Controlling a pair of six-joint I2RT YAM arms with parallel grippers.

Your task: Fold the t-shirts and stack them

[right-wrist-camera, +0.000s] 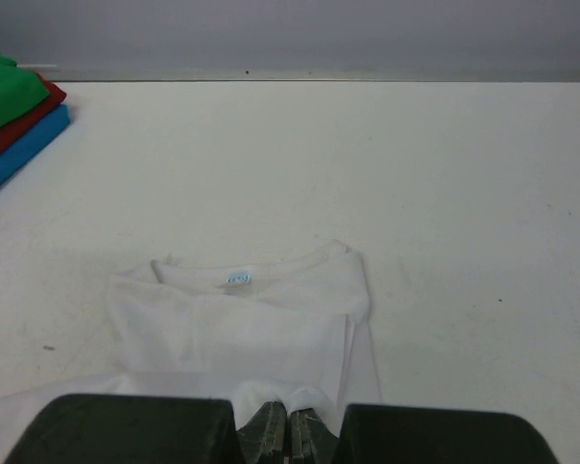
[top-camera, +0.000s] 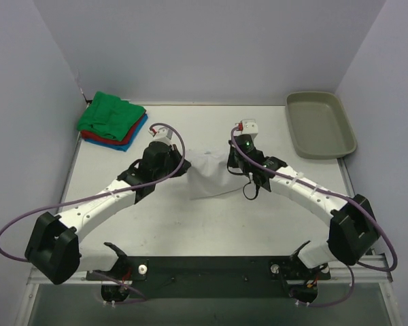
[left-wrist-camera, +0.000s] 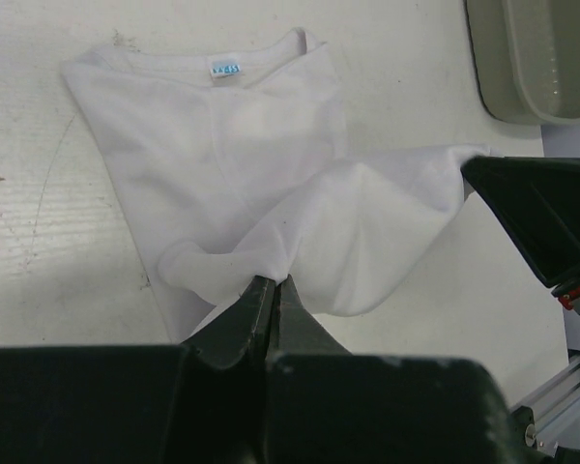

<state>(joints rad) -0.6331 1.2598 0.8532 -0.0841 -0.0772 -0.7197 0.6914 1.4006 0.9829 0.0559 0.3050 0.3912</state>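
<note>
Fingers of the left gripper [left-wrist-camera: 274, 290] are pressed together with almost no gap, pinching a bunched fold of the white t-shirt [left-wrist-camera: 222, 155] that rises off the table [left-wrist-camera: 39, 251] to meet them. The right gripper [right-wrist-camera: 288, 425] is likewise closed down to a thin slit, with a bit of white cloth caught between its tips at the near edge of the shirt. Seen from the left wrist, the same cloth stretches out to a point at the dark tip of the right gripper and is lifted off the surface there.

A small blue neck label [left-wrist-camera: 225, 69] sits inside the collar; its pale print is too small to read. The right wrist shows that label too, with the collar lying toward the far wall.

The overhead camera places the white t-shirt at the middle of the table between the two grippers, partly gathered, and the label cannot be made out from there. It also shows the folded pile at the far left corner, well apart from the white one: green shirt [top-camera: 112, 114] on top, red shirt [top-camera: 95, 137] under it, blue shirt [top-camera: 132, 139] at the bottom. The right wrist catches only an edge of that pile; the left wrist instead catches the grey-beige tray [left-wrist-camera: 532, 68], which the overhead view sets at the far right corner
</note>
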